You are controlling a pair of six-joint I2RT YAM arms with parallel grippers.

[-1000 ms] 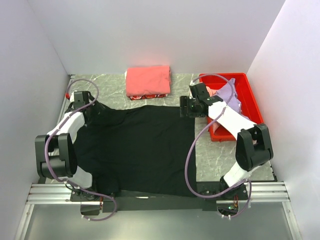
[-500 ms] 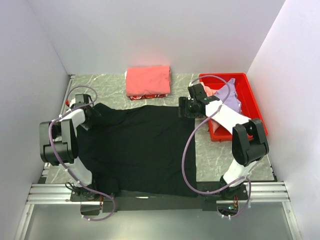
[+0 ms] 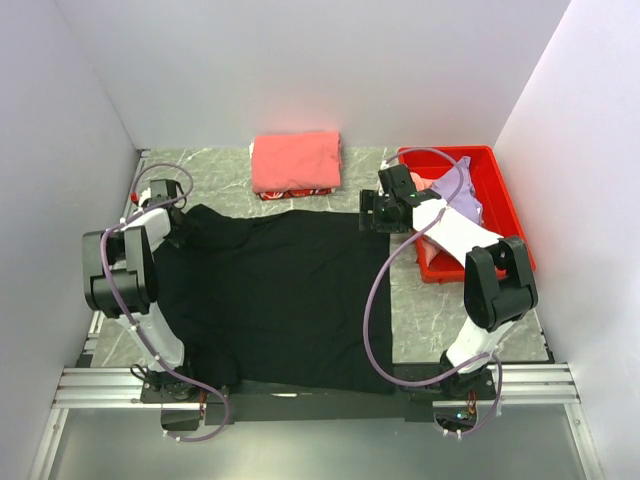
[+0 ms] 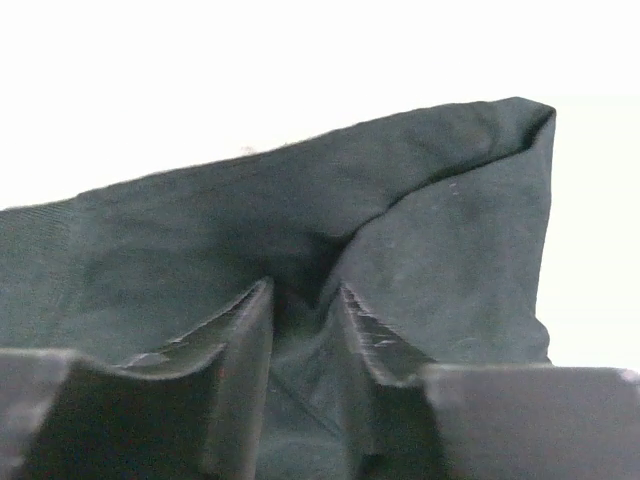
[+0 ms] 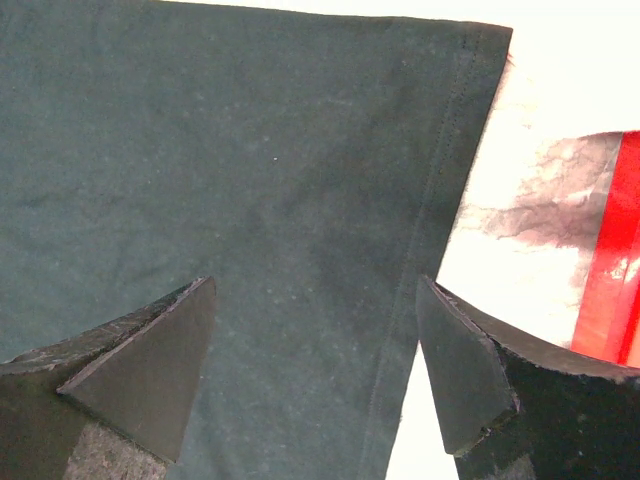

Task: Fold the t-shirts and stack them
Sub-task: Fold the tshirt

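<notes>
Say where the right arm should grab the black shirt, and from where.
Far-right corner of the black t-shirt, on the stitched hem. It lies flat, edge free, so probably come from above, straddling the edge. The right gripper hangs open there.

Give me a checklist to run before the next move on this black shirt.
1. Left jaws on the black shirt at its far-left corner: cloth sits between them, firm grip cannot tell.
2. Right jaws gripping the far-right corner: not ok, open above the hem.
3. Shirt body lying flat: ok.
4. Folded coral shirt apart from it: ok.
5. Red bin apart from it: ok.
</notes>
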